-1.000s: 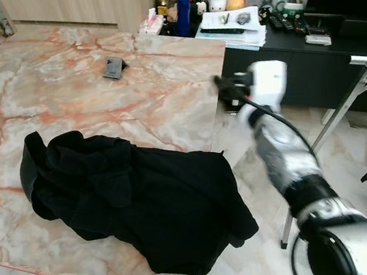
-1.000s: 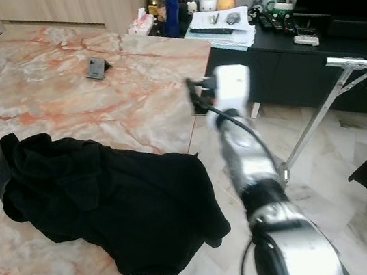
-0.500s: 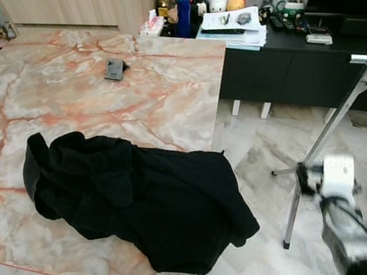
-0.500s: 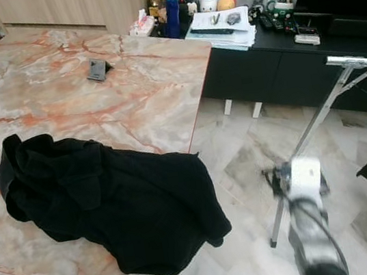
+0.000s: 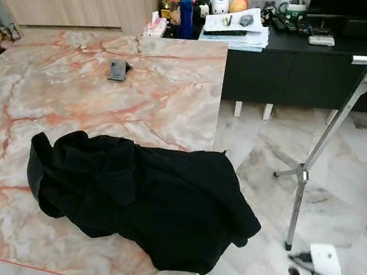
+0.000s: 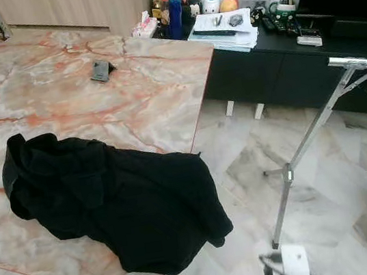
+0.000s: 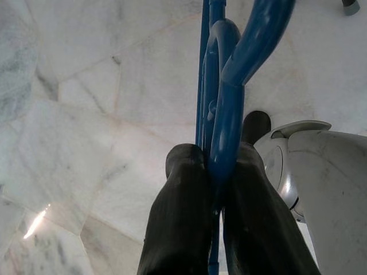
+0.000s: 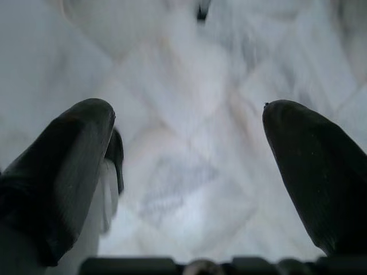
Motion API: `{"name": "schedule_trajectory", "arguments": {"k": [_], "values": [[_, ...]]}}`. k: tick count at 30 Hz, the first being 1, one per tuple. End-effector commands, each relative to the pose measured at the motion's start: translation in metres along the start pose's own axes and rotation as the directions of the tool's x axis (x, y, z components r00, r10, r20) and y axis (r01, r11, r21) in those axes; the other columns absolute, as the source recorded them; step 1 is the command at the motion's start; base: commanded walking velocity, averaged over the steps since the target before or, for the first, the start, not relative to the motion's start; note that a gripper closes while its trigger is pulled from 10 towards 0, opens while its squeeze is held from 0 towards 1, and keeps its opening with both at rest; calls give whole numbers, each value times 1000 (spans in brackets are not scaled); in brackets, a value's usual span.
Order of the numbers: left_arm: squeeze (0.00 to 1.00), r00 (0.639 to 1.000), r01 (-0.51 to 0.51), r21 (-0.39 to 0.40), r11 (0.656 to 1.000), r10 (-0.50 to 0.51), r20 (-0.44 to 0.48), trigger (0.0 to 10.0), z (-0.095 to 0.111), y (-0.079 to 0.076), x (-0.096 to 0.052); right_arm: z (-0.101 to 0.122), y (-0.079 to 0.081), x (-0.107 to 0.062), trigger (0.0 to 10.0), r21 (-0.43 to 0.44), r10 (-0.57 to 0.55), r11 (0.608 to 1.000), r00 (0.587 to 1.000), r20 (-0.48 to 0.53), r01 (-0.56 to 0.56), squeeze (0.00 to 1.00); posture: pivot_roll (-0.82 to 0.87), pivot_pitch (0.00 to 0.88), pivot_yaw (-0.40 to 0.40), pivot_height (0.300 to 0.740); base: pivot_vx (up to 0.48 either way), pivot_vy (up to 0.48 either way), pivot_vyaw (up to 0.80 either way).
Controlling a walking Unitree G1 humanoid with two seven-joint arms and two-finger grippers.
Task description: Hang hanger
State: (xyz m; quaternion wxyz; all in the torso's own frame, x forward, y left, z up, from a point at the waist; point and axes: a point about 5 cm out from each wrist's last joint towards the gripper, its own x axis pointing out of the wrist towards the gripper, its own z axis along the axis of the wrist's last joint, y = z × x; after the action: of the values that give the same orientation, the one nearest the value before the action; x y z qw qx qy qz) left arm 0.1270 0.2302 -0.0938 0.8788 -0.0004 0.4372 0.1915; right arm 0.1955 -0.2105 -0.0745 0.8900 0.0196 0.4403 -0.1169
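Right gripper [image 8: 189,149] lowered; blue hanger [image 7: 221,103] clamped

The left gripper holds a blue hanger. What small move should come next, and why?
Probably raise the left gripper with the blue hanger toward the metal rack. The fingers are shut on the hanger low over the floor, while the rack's bar stands high at the right. The right gripper is open, low over the floor.

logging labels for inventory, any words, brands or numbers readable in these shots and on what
None can be read.
Papers on the black cabinet: print too small.
Bottles and jars behind the marble table: labels blurred.
Small dark object on the table: no legible mark.
Blue hanger: no marking visible.
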Motion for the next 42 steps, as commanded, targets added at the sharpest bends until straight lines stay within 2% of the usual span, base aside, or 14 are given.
{"name": "schedule_trajectory", "arguments": {"k": [1, 17, 23, 42], "values": [[0, 991, 95, 18, 995, -93, -97, 10000, -27, -22, -10, -9, -1, -1, 10000, 18, -3, 1000, 999, -32, 4, 0, 54, 149, -79, 740, 0, 0, 0], [0, 990, 103, 16, 995, -101, -94, 10000, -26, -20, -10, -15, 13, -2, 10000, 6, 55, 998, 997, -51, -55, 0, 43, 172, -72, 740, 0, 0, 0], [0, 990, 102, 12, 995, -101, -94, 10000, -26, -20, -9, -20, 17, -3, 10000, -9, 70, 997, 995, -65, -71, 0, 47, 178, -74, 740, -259, 0, 0], [0, 990, 106, 3, 994, -105, -93, 10000, -25, -21, -9, -25, 12, -4, 10000, -7, 55, 998, 995, -86, -56, 0, 35, 194, -77, 740, -320, 0, 0]]}}
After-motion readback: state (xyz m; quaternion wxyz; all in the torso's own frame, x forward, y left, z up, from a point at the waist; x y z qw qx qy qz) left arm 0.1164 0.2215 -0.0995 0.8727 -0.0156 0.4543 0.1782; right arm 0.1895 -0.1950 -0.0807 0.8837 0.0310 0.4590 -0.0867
